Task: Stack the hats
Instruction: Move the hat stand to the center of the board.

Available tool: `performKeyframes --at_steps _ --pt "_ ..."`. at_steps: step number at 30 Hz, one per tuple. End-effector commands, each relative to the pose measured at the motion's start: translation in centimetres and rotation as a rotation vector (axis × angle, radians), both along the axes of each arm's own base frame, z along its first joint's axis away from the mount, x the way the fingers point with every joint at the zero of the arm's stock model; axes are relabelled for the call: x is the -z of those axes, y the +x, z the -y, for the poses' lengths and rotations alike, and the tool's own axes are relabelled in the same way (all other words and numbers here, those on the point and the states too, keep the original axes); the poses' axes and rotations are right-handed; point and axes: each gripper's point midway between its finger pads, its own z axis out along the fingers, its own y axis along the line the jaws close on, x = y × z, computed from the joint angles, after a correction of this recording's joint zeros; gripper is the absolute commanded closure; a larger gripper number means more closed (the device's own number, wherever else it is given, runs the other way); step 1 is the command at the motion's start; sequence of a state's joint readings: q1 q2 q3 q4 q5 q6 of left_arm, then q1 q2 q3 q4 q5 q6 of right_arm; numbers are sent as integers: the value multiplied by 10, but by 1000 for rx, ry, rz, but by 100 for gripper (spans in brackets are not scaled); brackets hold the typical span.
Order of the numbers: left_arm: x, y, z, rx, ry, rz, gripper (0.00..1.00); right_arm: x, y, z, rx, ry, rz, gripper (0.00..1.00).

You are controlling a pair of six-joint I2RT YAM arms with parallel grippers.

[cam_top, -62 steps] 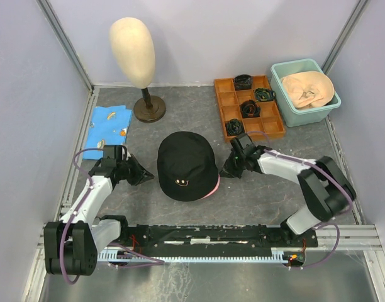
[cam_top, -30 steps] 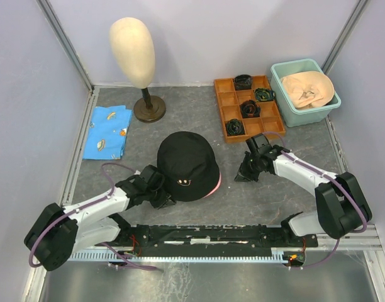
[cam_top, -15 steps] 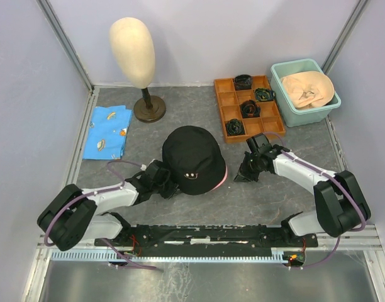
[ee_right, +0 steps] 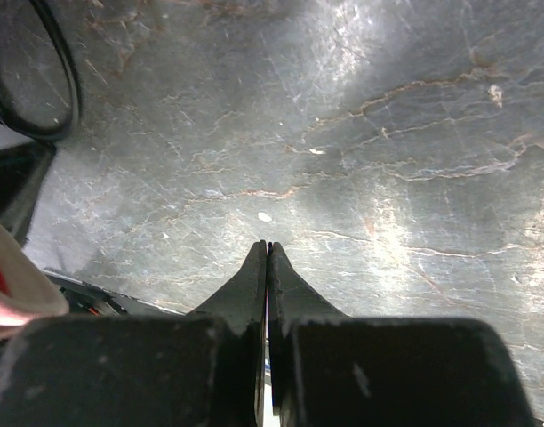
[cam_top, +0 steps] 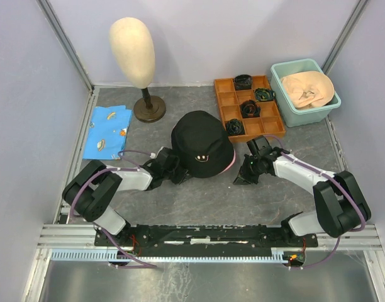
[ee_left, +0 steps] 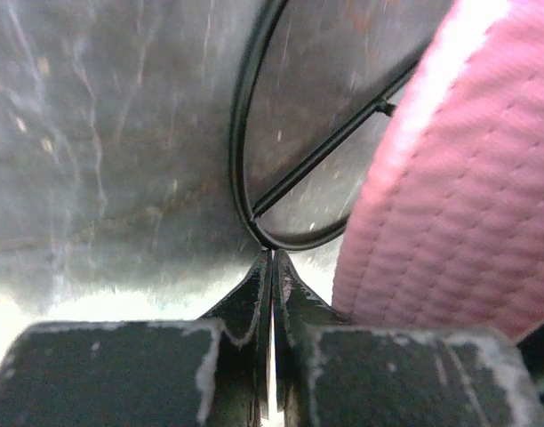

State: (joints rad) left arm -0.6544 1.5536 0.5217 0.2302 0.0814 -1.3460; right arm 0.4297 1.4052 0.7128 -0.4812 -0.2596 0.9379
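left hand (ee_left: 272, 265) closed — at black hat (cam_top: 202, 141) edge, its pink fabric alongside | right hand (ee_right: 267, 253) closed — empty

Grey worktop (cam_top: 199, 201). Mannequin head (cam_top: 132, 50) on brown stand (cam_top: 149, 108) at 11 o'clock. Blue printed cloth (cam_top: 107, 131) flat at 9. Orange divided tray (cam_top: 229, 99) at 1, four black coils (cam_top: 250, 108) in separate compartments. Teal tub (cam_top: 287, 107) just beside it, at 2.
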Motion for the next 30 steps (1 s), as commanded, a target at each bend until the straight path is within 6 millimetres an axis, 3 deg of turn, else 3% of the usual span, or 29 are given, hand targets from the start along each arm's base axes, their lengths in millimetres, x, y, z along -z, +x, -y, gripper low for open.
performKeyframes --at_steps 1,10,16,18,24,30 --pt "14 31 -28 -115 88 3 97 -9 0 -2 -5 34 38 100" --pt "1 85 -62 -215 91 44 97 -10 -3 -2 4 45 41 100" --pt "-3 113 -57 -178 93 57 97 -11 -1 -3 5 47 41 100" --pt "-8 110 -58 -184 87 64 97 -12 0 -3 4 45 45 100" --pt "-22 68 -81 -237 84 102 97 -11 2 -4 3 45 45 100" --pt "-53 39 -62 -120 147 227 97 -9 5 -5 -1 45 42 100"
